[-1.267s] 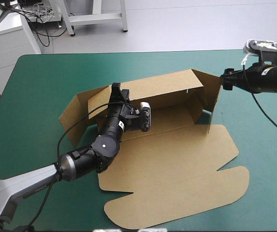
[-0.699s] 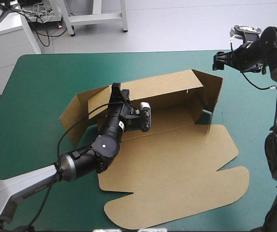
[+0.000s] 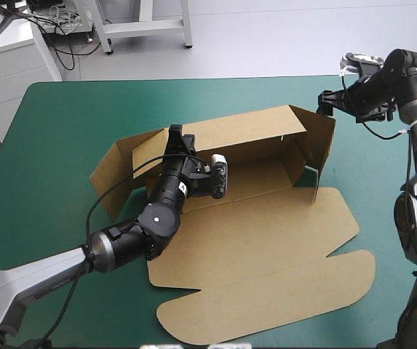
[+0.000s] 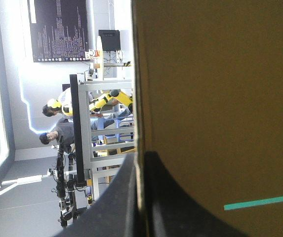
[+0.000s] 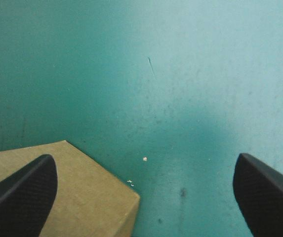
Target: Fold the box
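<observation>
Centrally on the table's teal-green cover (image 3: 62, 123) stood the box (image 3: 266, 240), a cut sheet of brown board. Its long rear wall was raised, with end flaps up at both ends, and its broad lid panel lay flat on the cover toward the near edge. The cover showed bare all round the board, widest along the right and left sides.

The left gripper (image 3: 174, 135) sat at the top edge of the rear wall, toward that wall's left end. In the left wrist view, the gripper (image 4: 139, 156) had its black fingers all but together, with the box (image 4: 215, 98) wall pinched between them. A thin teal-green strip (image 4: 258, 202) of cover showed through a slot in the board.

The right gripper (image 3: 326, 98) hung over the far right of the table, just beside the upper corner of the right end flap. From its own wrist, the gripper (image 5: 143, 157) was spread wide and held nothing. One corner of the box (image 5: 77, 197) lay under one finger; whether they touched could not be told. The cover (image 5: 205, 74) ahead of it carried a faint scratch (image 5: 151, 66) and a few pale specks (image 5: 144, 159).
</observation>
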